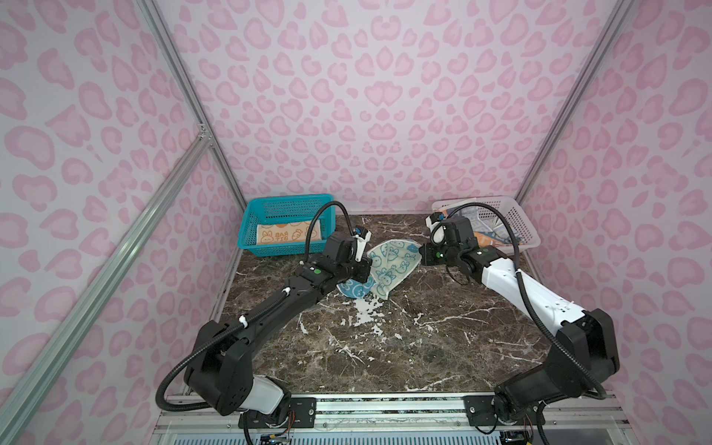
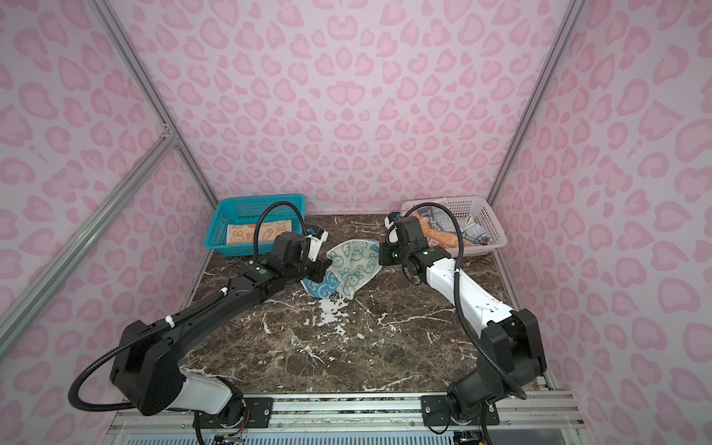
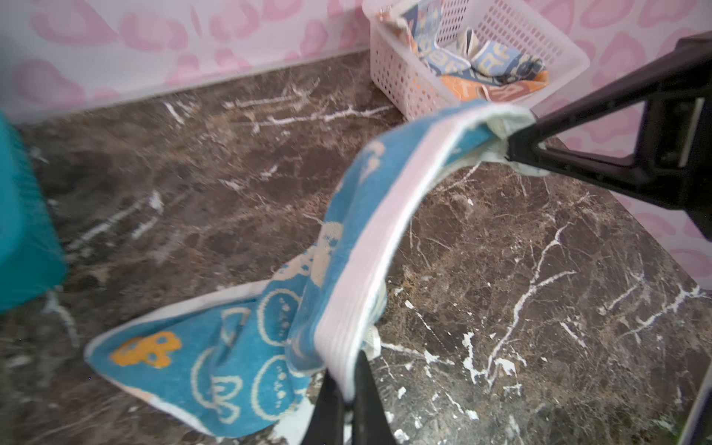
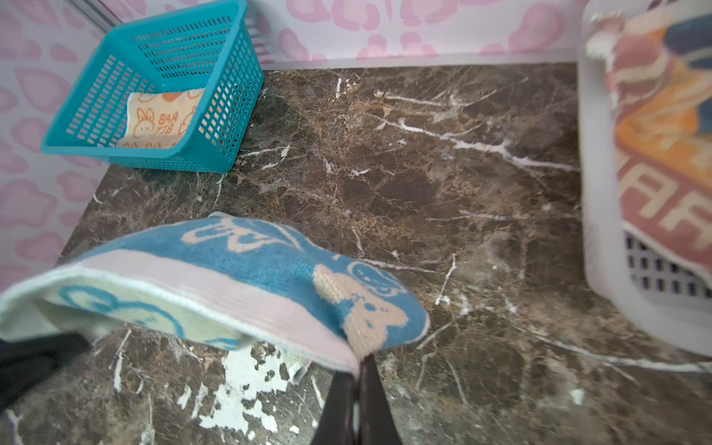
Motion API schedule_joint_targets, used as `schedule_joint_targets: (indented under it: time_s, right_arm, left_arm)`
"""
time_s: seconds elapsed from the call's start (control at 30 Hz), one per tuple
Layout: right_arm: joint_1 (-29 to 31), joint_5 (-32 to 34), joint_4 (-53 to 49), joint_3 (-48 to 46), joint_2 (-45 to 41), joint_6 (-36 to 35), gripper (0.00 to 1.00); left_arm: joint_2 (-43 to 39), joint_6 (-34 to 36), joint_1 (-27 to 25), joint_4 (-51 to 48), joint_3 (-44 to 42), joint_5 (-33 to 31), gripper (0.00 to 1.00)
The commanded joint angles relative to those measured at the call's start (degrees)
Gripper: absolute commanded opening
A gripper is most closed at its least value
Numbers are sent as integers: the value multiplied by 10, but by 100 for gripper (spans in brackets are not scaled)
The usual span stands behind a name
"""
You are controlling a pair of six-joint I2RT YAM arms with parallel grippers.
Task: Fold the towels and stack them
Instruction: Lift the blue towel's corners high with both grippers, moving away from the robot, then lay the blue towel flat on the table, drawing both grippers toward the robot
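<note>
Above the marble table [image 1: 385, 346] the left gripper [image 3: 348, 385] and right gripper [image 4: 360, 364] pinch corners of the limp, light blue towel [image 1: 385, 266]

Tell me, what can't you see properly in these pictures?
- Lettered towel in the white basket: right wrist view, blurred and cut off by the edge.
- Teal basket: left wrist view, blurred, cut off.
- Blue towel's left end: both top views, hidden by the left arm.
</note>
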Motion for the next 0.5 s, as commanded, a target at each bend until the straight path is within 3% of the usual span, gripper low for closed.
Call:
schedule_joint_targets:
  time_s: [0.0,0.17,0.3,0.47]
  right_arm:
    - [1,-6,-71,24,-32,-107,0]
    - [4,-46,-153,84,-93,-174,0]
    - [23,-77,-194,121,-148,-210,0]
    - [102,-86,-257,203,-202,-250,0]
  left_arm:
    - [-40,87,10,-52,41,-23,4]
    - [-98,192,12,-135,126,-9,4]
    - [-147,233,12,-161,175,32,4]
    - [-181,257,7,-236,268,117,4]
